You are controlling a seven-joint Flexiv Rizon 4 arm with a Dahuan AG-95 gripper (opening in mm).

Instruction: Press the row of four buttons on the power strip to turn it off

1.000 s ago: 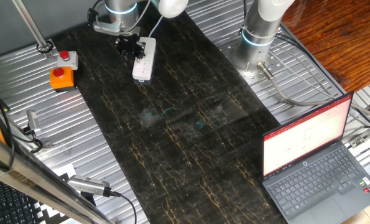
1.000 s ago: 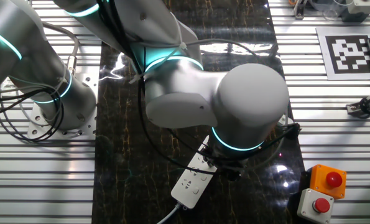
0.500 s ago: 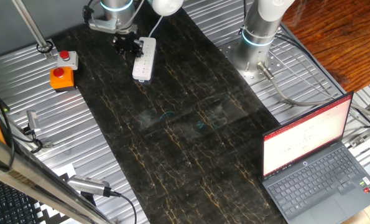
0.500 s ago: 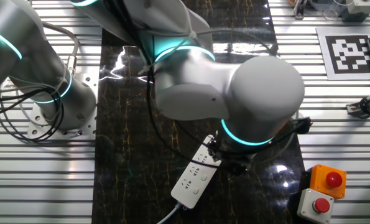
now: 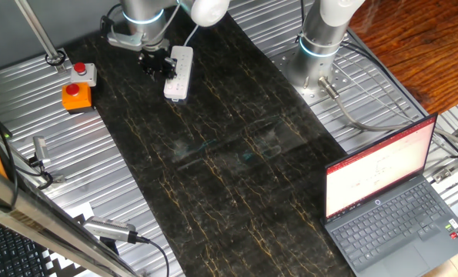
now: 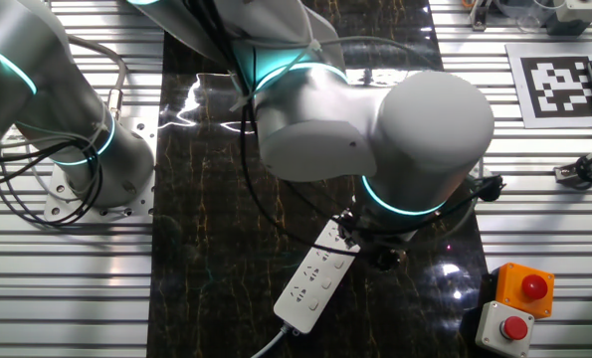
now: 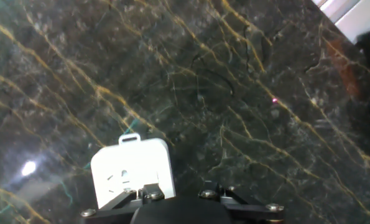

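The power strip (image 5: 178, 72) is a slim white bar lying on the dark marble mat (image 5: 229, 154), with its cord leaving from the far end. In the other fixed view the power strip (image 6: 313, 282) lies diagonally, its upper end under my wrist. My gripper (image 5: 155, 62) hangs beside the strip's near end, on the side toward the red-button boxes. In the hand view only one end of the power strip (image 7: 132, 171) shows, at the lower left, next to my gripper's dark linkage at the bottom edge. The row of four buttons can be partly made out in the other fixed view. I can't make out the fingertips in the fixed views.
An orange box with a red button (image 5: 75, 95) and a grey box with a red button (image 5: 82, 72) stand left of the mat. A second arm's base (image 5: 317, 54) is at the back. An open laptop (image 5: 390, 200) sits at the front right.
My hand has shifted a little sideways off the strip, toward the red-button boxes. The power strip has stayed in place.
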